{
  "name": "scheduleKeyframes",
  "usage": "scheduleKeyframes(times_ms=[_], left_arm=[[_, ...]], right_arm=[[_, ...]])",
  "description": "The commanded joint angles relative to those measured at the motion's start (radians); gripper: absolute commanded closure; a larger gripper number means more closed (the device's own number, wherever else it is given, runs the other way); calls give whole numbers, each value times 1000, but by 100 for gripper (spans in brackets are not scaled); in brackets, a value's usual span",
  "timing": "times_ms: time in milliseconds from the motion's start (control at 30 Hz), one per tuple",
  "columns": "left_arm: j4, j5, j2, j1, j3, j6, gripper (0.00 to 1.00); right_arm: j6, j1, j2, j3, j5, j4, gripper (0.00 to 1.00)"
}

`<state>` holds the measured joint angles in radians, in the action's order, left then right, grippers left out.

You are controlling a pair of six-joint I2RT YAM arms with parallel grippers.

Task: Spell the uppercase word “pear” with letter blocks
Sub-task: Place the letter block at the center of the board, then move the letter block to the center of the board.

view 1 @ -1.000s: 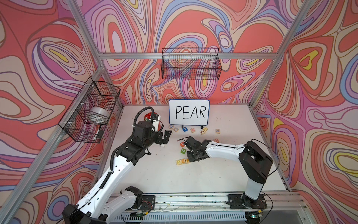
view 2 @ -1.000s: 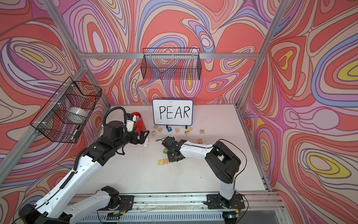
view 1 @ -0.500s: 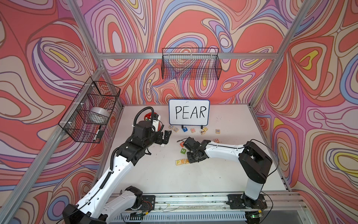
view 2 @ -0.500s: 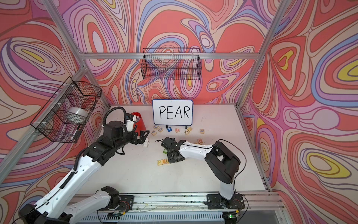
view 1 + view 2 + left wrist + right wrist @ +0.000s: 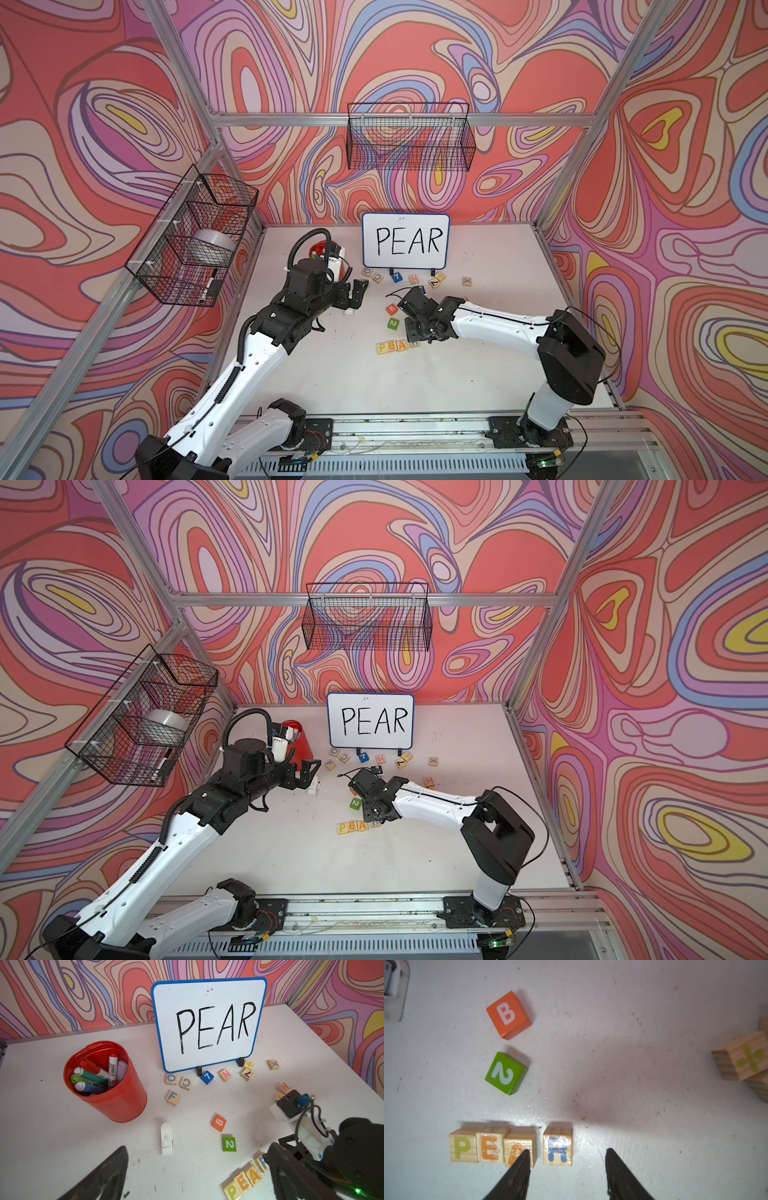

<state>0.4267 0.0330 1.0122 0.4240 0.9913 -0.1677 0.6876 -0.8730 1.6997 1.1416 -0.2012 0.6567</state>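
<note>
The letter blocks lie in one row on the white table: P (image 5: 462, 1148), E (image 5: 490, 1148) and A (image 5: 517, 1142) touch side by side. The blue R (image 5: 558, 1147) stands a small gap past A. In both top views the row shows as P (image 5: 382, 347), E, A, with R (image 5: 375, 824) partly under my right gripper (image 5: 413, 332). In its wrist view the right gripper (image 5: 568, 1150) hangs open just over R, holding nothing; one fingertip shows in front of A. My left gripper (image 5: 355, 296) hovers open and empty back left of the row.
An orange B cube (image 5: 507, 1014) and a green 2 cube (image 5: 504, 1073) sit just behind the row. Loose blocks F (image 5: 172, 1097), C, O, 7, N, X and H lie before the PEAR whiteboard (image 5: 405, 246). A red marker cup (image 5: 116, 1093) and a white cap (image 5: 166, 1139) stand left.
The right gripper's jaws have spread apart and let go of the R block, which stays on the table at the row's end. The left arm has not moved.
</note>
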Motion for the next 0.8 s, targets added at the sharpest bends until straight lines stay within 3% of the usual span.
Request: scheduleKeyframes(times_ms=[0,267,767], left_arm=[[21,1,3,1,27,13,0],[20,-4,-1,1,26,14,0],[22,-1,5,2,27,14,0]], right_arm=[[34,41,-21,-41,-52,9,40],[-2,101,-11,-86,-31,-14,39],[-136,99,54,-53,48,31,39]])
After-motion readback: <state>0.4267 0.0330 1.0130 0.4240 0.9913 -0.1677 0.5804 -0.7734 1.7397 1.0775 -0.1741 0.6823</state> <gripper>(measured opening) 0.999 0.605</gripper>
